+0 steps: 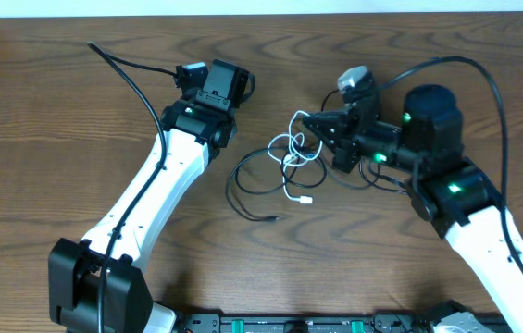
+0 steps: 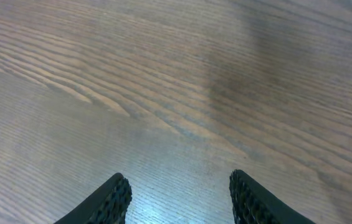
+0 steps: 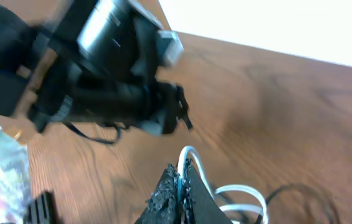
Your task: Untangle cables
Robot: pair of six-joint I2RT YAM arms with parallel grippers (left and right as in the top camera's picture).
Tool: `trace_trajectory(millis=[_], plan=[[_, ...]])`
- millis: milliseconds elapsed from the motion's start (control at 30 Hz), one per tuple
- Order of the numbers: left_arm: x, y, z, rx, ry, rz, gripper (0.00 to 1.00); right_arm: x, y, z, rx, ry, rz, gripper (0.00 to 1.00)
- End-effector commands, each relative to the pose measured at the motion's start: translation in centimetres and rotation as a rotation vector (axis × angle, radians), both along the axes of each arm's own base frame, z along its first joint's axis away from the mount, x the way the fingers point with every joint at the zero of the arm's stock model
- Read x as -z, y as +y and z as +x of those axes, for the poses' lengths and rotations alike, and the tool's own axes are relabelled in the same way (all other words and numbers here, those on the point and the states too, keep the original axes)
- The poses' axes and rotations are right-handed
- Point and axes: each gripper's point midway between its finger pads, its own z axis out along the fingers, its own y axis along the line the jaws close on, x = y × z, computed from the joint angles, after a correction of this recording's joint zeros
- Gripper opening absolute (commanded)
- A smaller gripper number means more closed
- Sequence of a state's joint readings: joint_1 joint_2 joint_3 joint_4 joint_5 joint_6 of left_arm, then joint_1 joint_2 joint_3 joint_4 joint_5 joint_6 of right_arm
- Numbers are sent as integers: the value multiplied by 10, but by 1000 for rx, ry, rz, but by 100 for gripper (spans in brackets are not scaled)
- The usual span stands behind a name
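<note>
The right gripper is clamping the white cord at the tangle while the left gripper is hovering left, fingers apart.

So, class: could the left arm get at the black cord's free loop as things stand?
Probably yes. The left gripper hangs open over the table, and nothing lies between it and the black cord; the right gripper, beyond, is shut on the white cord.

I can read no text or number in any view. My counter bears no legible mark either.
</note>
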State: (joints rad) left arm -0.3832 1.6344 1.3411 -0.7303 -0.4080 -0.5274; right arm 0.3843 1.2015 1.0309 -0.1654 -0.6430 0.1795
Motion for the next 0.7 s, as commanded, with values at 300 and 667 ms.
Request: trace_trajectory(millis=[300,667], plan=[[6,-3,0,0,19,-21,77,-3,-35,32,268,6,-18,1],[7,-4,0,4,19,-29,90,-43,-18,24,139,-72,132,1]])
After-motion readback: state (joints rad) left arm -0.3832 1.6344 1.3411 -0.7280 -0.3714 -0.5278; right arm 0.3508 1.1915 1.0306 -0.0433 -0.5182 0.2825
